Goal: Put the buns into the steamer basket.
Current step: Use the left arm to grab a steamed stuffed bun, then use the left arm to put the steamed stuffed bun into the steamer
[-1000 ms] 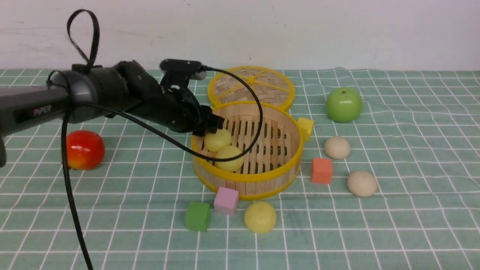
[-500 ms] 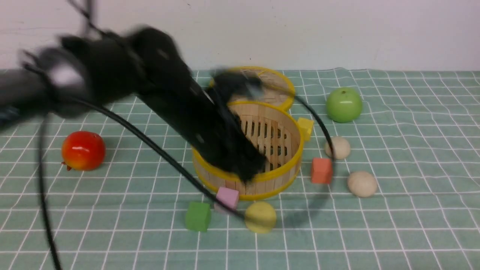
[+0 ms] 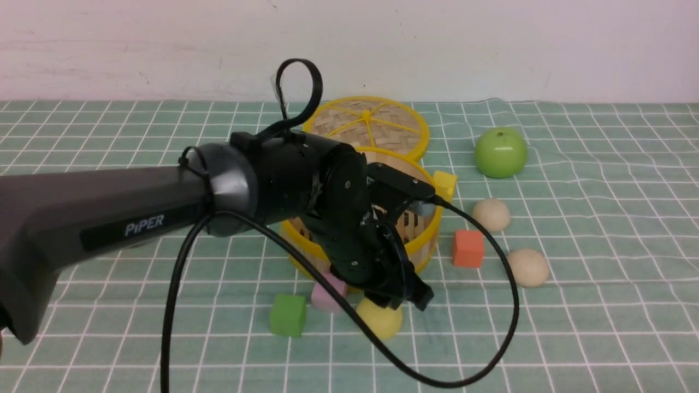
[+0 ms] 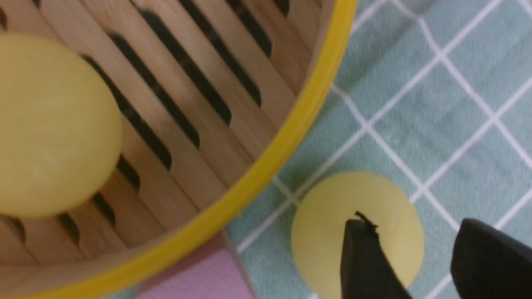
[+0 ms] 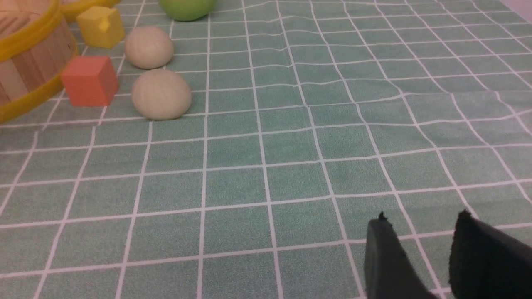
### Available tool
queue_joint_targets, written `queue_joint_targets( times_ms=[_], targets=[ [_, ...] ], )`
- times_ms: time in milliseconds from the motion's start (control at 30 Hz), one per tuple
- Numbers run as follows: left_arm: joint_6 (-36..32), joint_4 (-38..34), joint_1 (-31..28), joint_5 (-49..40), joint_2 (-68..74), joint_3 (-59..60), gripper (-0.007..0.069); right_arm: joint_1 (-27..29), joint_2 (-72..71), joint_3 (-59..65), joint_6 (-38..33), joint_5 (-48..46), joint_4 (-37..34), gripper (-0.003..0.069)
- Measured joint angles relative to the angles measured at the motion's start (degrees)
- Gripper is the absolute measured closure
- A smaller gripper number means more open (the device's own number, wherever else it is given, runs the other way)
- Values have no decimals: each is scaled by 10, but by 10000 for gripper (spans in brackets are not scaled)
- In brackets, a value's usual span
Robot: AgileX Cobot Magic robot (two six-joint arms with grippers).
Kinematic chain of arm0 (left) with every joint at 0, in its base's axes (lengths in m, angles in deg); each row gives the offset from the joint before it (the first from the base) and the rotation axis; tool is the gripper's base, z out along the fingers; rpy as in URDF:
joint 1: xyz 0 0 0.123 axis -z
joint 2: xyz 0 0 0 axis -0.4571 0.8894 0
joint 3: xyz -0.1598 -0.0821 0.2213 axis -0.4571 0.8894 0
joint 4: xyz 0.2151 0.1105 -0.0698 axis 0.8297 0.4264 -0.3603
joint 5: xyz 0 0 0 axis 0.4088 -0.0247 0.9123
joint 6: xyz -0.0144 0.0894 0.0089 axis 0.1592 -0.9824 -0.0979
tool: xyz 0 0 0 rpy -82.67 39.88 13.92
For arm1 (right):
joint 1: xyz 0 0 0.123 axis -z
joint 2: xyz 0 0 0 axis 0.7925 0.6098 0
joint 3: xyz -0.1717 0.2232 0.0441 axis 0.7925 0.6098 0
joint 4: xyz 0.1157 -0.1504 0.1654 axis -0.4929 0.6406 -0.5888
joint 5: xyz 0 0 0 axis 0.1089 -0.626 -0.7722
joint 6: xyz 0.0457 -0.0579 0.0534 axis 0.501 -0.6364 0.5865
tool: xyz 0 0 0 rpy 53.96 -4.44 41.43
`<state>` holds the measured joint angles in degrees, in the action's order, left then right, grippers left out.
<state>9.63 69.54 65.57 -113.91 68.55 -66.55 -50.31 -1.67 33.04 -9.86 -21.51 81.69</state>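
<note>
The steamer basket (image 3: 430, 232) stands mid-table, largely hidden behind my left arm. My left gripper (image 3: 401, 297) is open and empty, low over a pale yellow bun (image 3: 382, 325) on the cloth just in front of the basket. In the left wrist view one fingertip (image 4: 359, 249) overlaps that bun (image 4: 324, 232), and another yellow bun (image 4: 50, 124) lies inside the basket (image 4: 270, 166). Two beige buns (image 3: 491, 214) (image 3: 527, 267) lie right of the basket. My right gripper (image 5: 422, 220) is open and empty over bare cloth, away from those beige buns (image 5: 149, 47) (image 5: 161, 94).
The flat woven lid (image 3: 366, 123) lies behind the basket. A green apple (image 3: 501, 153) sits at the back right. A yellow cube (image 3: 445, 185), orange cube (image 3: 468, 248), pink cube (image 3: 327, 295) and green cube (image 3: 288, 315) ring the basket. A black cable loops over the front cloth.
My left arm has swung from the basket's left rim across the basket and down to its front, over the yellow bun on the cloth. It now hides the red fruit.
</note>
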Motion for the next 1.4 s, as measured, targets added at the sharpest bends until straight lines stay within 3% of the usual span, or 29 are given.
queue_joint_targets(
  times_ms=[367,500,567,667,800,967,1133,1400],
  targets=[
    [0,14,0,15,39,0,377,0,0,0,0,0,0,419],
    [0,17,0,14,43,0,453,0,0,0,0,0,0,419],
    [1,15,0,0,39,0,576,0,0,0,0,0,0,419],
    [2,10,0,-31,17,-4,638,0,0,0,0,0,0,419],
    [2,10,0,-47,-35,-31,638,0,0,0,0,0,0,419],
    [1,45,-20,16,-50,-99,638,0,0,0,0,0,0,419],
    [1,61,-73,71,23,-168,638,0,0,0,0,0,0,419],
    [2,61,-123,88,171,-290,638,0,0,0,0,0,0,419]
  ],
)
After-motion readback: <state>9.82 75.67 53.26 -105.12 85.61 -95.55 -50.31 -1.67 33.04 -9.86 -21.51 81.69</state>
